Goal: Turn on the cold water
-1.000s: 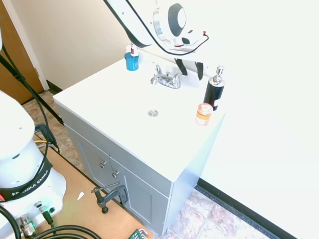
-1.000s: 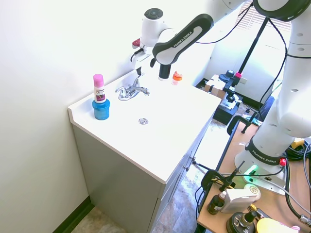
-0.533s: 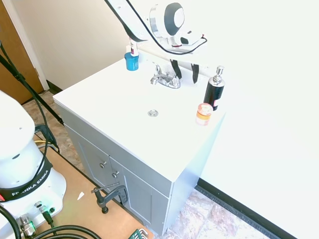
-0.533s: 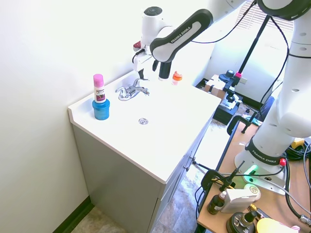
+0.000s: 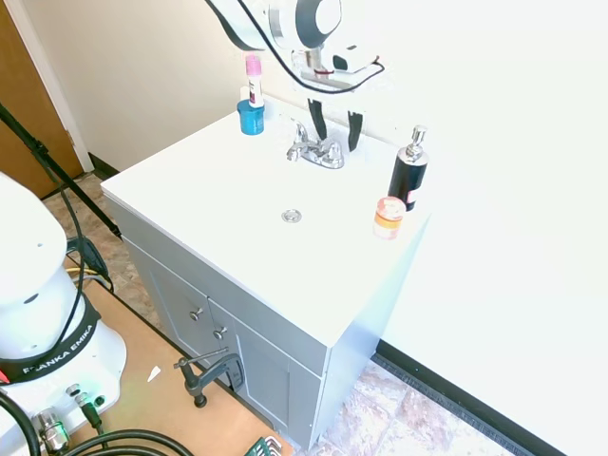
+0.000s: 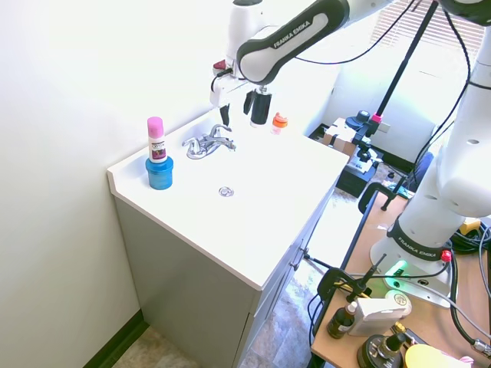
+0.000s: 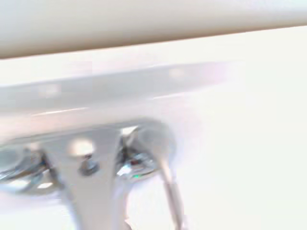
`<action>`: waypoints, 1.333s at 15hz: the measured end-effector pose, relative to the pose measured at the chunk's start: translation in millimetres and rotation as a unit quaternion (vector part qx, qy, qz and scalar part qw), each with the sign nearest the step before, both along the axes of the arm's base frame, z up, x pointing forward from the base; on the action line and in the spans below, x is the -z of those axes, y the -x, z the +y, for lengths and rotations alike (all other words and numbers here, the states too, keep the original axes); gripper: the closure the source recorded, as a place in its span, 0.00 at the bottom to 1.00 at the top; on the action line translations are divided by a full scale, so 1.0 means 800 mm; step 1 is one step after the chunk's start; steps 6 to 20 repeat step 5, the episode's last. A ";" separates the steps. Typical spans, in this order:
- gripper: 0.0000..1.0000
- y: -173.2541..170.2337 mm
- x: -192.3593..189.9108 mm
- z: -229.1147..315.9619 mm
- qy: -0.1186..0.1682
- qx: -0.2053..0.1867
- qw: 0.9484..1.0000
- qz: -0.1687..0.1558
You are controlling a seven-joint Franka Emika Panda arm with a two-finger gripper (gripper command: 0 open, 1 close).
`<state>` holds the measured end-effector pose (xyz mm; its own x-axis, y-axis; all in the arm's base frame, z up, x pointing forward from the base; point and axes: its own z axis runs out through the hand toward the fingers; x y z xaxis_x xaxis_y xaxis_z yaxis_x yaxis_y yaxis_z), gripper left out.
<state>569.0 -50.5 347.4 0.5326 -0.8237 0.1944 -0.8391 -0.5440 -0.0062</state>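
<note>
A small chrome faucet [image 5: 316,151] with a short spout and two slim lever handles stands at the back of the white vanity top [image 5: 218,190]; it also shows as the faucet [image 6: 205,142] in the second exterior view. My gripper [image 5: 334,125] hangs open just above and behind the faucet's right handle, its two black fingers [image 5: 354,130] pointing down, touching nothing. The second exterior view shows the gripper [image 6: 239,106] above the faucet too. Blurred in the wrist view, the faucet [image 7: 96,167] fills the lower left.
A blue cup [image 5: 251,117] holding a pink-capped tube stands left of the faucet. A black pump bottle [image 5: 408,174] and a small orange-lidded jar [image 5: 388,218] sit at the right. The drain [image 5: 292,216] lies in front. The wall is close behind.
The arm has swung left along the back wall, bringing the open gripper from near the pump bottle to above the faucet.
</note>
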 end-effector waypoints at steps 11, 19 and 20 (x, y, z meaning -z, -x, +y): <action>0.00 0.056 -0.030 0.046 -0.049 -0.010 0.999 0.013; 0.00 0.056 -0.030 0.046 -0.049 -0.010 0.999 0.013; 0.00 0.056 -0.030 0.046 -0.049 -0.010 0.999 0.013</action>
